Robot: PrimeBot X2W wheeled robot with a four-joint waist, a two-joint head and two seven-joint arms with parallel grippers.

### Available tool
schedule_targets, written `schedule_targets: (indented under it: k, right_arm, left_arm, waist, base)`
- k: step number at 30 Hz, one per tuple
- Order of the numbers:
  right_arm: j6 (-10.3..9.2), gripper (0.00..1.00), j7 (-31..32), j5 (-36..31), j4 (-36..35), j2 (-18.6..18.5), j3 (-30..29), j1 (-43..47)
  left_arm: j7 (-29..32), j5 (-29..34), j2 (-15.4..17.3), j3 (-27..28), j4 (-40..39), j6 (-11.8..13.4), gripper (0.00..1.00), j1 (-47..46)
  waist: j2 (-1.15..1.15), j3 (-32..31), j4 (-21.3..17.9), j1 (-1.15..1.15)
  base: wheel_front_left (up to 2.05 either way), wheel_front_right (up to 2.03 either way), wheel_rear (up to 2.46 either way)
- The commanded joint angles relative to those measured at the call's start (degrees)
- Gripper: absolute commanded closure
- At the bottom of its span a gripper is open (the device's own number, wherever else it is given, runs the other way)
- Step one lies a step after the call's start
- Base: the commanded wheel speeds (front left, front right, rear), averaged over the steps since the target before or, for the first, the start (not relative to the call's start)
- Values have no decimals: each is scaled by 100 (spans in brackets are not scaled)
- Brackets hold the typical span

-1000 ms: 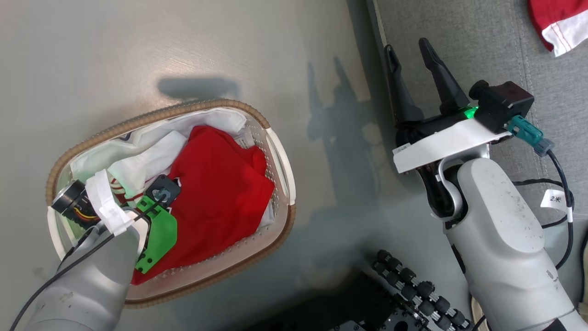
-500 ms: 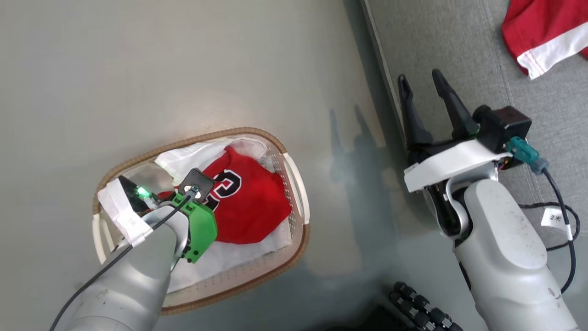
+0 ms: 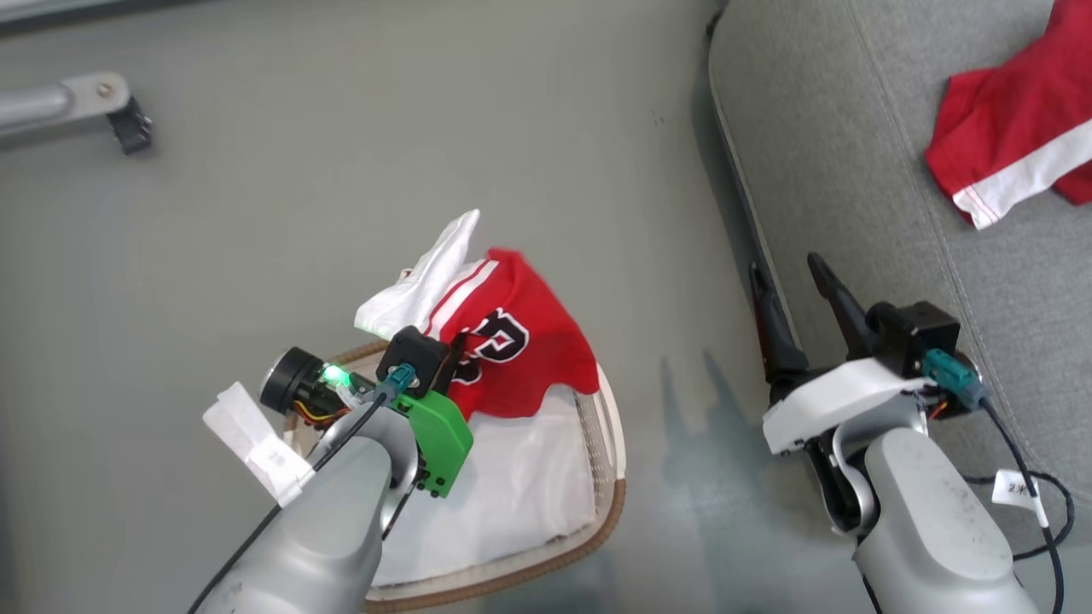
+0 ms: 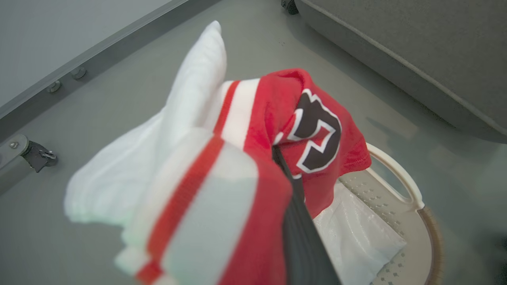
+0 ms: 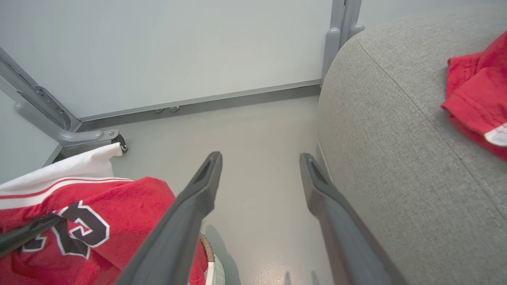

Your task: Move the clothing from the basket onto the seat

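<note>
Right now my left gripper (image 4: 283,166) is pinched narrow on the soft red jersey with white stripes and a black, white-edged number (image 3: 520,358), holding it above the oval white perforated plastic basket with a brown woven rim (image 3: 610,503). The hem hangs over the white fabric liner (image 3: 512,495). My right gripper (image 3: 785,264) stands wide and bare, just beside the rounded edge of the large grey woven-fabric seat (image 3: 836,153). A second red garment with white trim (image 3: 1007,145) lies on that seat, well apart from the basket.
</note>
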Motion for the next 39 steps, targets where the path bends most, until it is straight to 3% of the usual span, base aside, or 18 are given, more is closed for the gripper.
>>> schedule_targets:
  k: [1, 12, 25, 32, 39]
  right_arm:
    - [-8, 0, -27, -20, -2, -28, -5, 167]
    - [-8, 0, -27, -12, 47, -28, 183, 749]
    - [-8, 0, -27, -50, 164, -26, 283, 1175]
    - [-8, 0, -27, -81, 50, -25, 463, 1135]
    - [-8, 0, -27, -244, -483, -24, 1082, 541]
  left_arm:
    - [-31, -172, 8, 0, -195, 52, 100, 170]
    - [-27, -691, 5, 86, -1719, 268, 100, 523]
    - [-26, -705, 6, 429, -3227, 436, 100, 537]
    - [-19, -743, 6, 431, -3471, 456, 100, 617]
    - [-19, -772, 6, 355, -3419, 447, 100, 625]
  waist:
    - [0, -662, 457, 0]
    - [0, -1407, 683, 0]
    - [0, -1972, 783, 0]
    - [0, -2075, 768, 0]
    - [0, -2000, 728, 0]
  base:
    - [0, 0, 0]
    - [0, 0, 0]
    - [0, 0, 0]
    - [0, 0, 0]
    - [0, 0, 0]
